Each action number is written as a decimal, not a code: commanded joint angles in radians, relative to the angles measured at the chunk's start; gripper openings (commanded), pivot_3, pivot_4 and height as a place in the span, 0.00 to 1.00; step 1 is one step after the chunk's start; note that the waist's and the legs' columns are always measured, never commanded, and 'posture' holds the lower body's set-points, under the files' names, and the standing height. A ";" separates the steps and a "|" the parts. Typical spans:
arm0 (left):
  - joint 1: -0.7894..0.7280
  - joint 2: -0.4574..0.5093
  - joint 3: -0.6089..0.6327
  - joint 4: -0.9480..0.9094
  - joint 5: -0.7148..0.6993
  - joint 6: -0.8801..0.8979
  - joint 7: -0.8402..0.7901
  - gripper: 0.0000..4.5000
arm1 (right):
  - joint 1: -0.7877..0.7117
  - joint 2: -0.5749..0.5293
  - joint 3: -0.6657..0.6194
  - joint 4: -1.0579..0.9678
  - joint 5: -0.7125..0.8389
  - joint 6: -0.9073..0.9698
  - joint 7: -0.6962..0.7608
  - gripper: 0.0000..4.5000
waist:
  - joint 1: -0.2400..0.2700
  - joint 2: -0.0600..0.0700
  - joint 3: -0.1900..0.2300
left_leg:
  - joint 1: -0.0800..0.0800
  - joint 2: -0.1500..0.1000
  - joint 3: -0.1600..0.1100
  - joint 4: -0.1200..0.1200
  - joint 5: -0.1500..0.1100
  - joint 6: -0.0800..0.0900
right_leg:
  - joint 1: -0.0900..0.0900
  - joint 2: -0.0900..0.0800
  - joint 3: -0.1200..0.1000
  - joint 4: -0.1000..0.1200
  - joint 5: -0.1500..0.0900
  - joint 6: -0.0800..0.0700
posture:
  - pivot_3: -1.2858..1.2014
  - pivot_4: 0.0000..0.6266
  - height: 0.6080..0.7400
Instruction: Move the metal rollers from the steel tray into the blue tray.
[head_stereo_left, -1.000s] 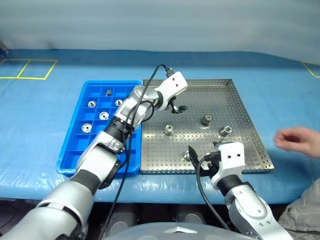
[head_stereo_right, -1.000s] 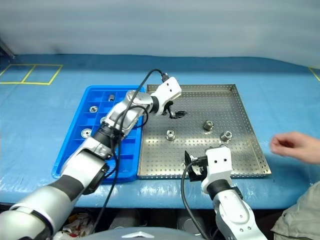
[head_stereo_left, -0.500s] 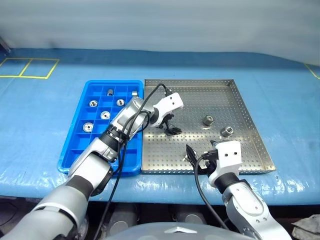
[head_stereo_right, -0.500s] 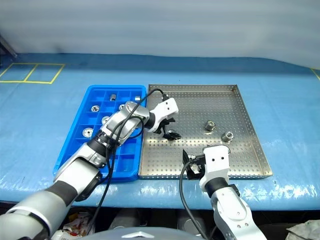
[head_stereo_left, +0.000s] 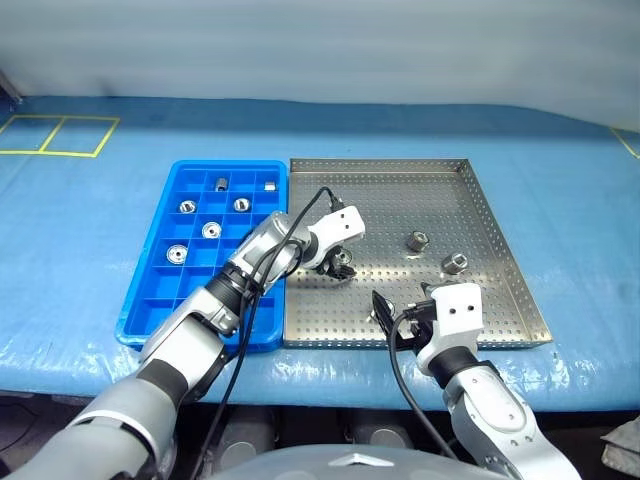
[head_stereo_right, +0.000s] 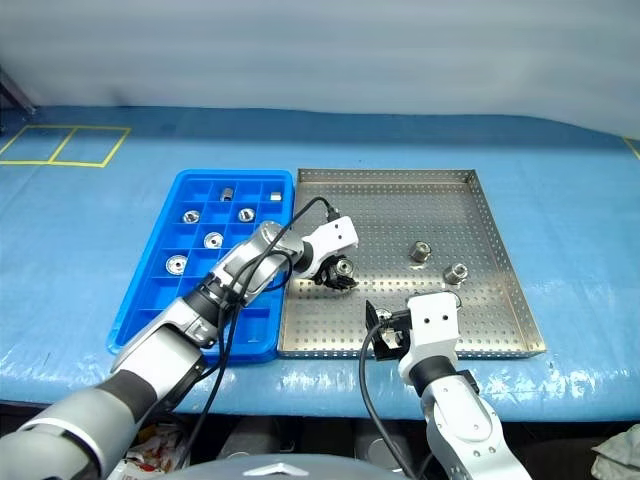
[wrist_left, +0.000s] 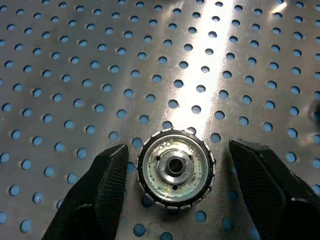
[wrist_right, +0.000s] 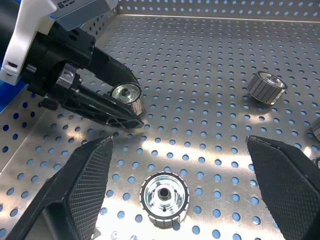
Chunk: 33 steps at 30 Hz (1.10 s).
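Left eye view: your left gripper (head_stereo_left: 340, 268) is reaching down into the steel tray (head_stereo_left: 500, 290), right beside the blue tray (head_stereo_left: 160, 310). Left wrist view: its jaws are sitting either side of a metal roller (wrist_left: 175, 169), one finger (wrist_left: 112, 175) just beside it, the other apart. Right wrist view: your right gripper (wrist_right: 182, 170) is hanging wide over another roller (wrist_right: 164, 196).

Shiny metal rollers (wrist_left: 175, 169), perforated steel tray (head_stereo_left: 480, 300), glossy blue plastic tray (head_stereo_left: 160, 300).
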 joint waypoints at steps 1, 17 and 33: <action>-0.014 -0.004 0.028 -0.007 0.000 -0.013 0.004 0.47 | 0.000 0.003 -0.002 -0.021 0.000 -0.023 0.002 1.00 | 0.000 0.000 0.000 | 0.000 0.000 0.000 0.000 0.000 0.000 | 0.000 0.000 0.000 0.000 0.000 0.000 | 0.43 0.24 1.00; 0.192 0.027 0.556 -0.654 -0.144 0.279 0.342 0.37 | -0.408 -0.098 0.071 0.116 0.065 0.058 0.186 1.00 | 0.039 0.000 0.001 | 0.003 0.003 -0.001 -0.002 0.002 -0.002 | 0.000 0.001 -0.004 0.000 0.002 -0.003 | 0.56 0.24 1.00; 0.543 0.171 0.605 -1.018 -0.155 0.491 0.529 0.37 | -0.605 -0.100 0.189 0.286 0.107 0.037 0.335 1.00 | 0.231 -0.002 0.002 | 0.000 -0.001 -0.008 -0.006 0.004 -0.006 | -0.005 0.000 -0.008 -0.003 0.002 -0.007 | 0.65 0.24 1.00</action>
